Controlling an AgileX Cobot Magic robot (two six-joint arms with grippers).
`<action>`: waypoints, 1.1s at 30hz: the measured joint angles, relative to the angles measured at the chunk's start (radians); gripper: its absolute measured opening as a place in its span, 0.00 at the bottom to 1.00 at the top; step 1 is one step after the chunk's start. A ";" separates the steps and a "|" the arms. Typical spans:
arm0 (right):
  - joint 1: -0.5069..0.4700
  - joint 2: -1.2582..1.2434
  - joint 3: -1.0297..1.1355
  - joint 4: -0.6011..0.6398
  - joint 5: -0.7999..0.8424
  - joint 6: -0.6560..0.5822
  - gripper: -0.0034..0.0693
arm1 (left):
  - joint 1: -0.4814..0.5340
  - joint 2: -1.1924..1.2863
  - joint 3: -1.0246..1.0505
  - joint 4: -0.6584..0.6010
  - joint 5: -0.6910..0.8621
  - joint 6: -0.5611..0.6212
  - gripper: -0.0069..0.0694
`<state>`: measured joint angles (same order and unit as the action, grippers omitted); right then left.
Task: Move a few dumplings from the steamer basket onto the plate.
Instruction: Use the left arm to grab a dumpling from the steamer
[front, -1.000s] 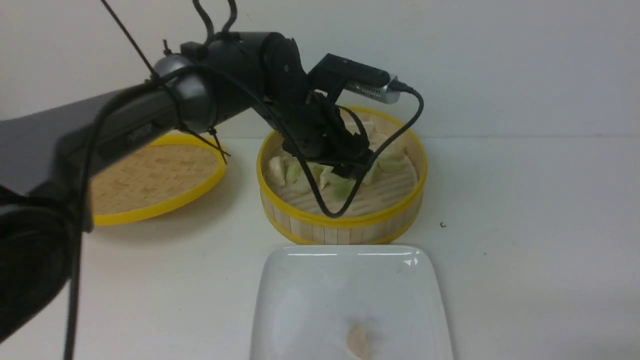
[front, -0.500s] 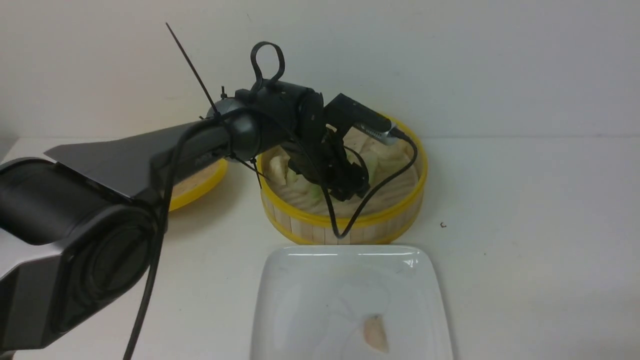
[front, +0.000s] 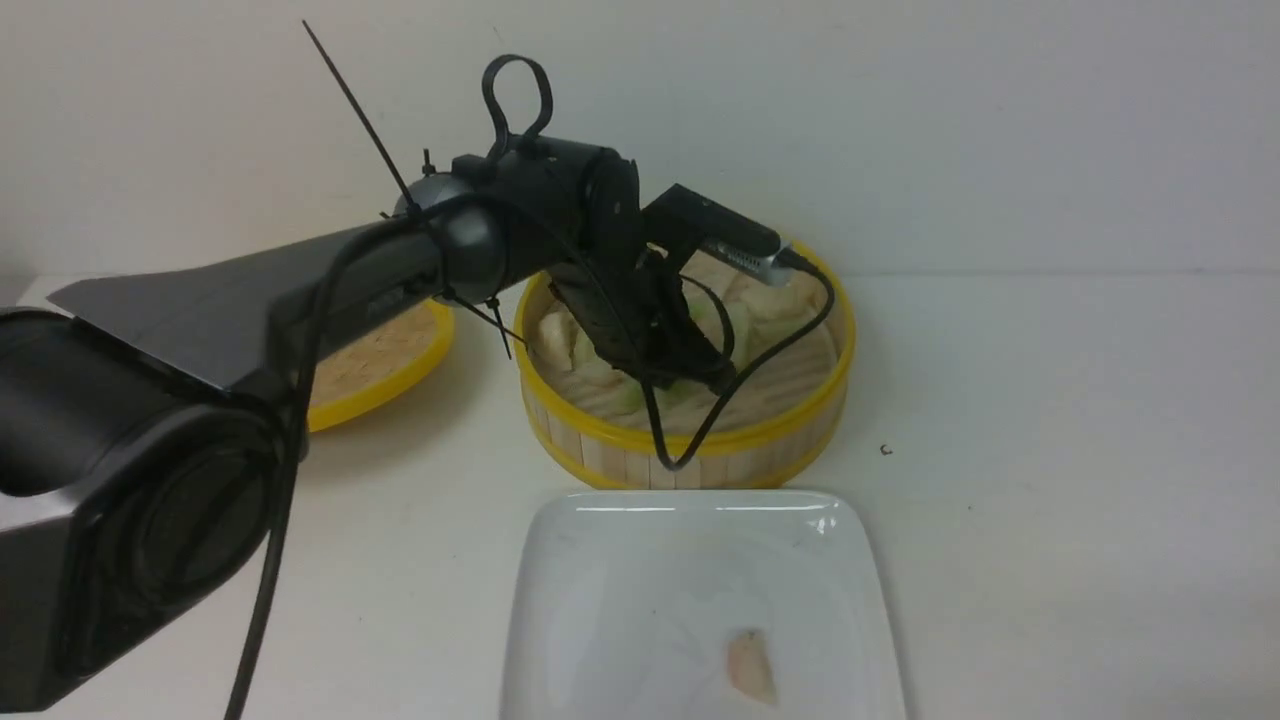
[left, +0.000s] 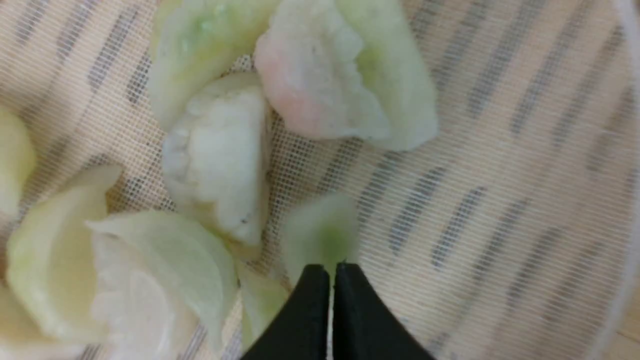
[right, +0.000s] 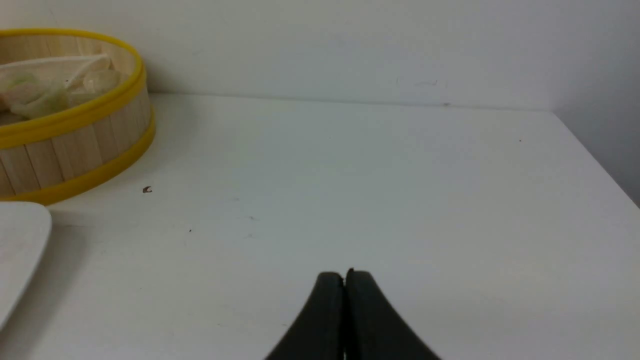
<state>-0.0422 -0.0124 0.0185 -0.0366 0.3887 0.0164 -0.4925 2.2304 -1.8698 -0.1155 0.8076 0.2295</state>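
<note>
Reaching into the steamer basket (front: 780, 428), the left gripper (left: 330, 269) held its fingers pressed together at the thin edge of a pale green dumpling (left: 320, 232), apparently to lift it clear of the other dumplings (left: 215, 155); whether the edge was truly caught could not be told. 1 pinkish dumpling (front: 750, 665) lay on the plate (front: 570, 560), set just in front of the basket for a short carry. The right gripper (right: 344, 275), fingers pressed together on nothing, hung over the table (right: 400, 175), well apart from the work.

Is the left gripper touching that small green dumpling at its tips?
Touching. Left wrist view: the left gripper's closed tips meet the green dumpling's edge, no gap.
</note>
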 joint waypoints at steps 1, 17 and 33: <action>0.000 0.000 0.000 0.000 0.000 0.000 0.03 | 0.000 -0.014 0.000 -0.004 0.006 0.000 0.08; 0.000 0.000 0.000 0.000 0.000 0.000 0.03 | -0.001 0.017 0.001 -0.046 -0.025 0.000 0.39; 0.000 0.000 0.000 0.000 0.000 0.000 0.03 | -0.005 0.083 -0.003 -0.043 -0.105 0.000 0.38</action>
<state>-0.0422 -0.0124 0.0185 -0.0366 0.3887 0.0164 -0.4977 2.3132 -1.8731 -0.1590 0.7022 0.2295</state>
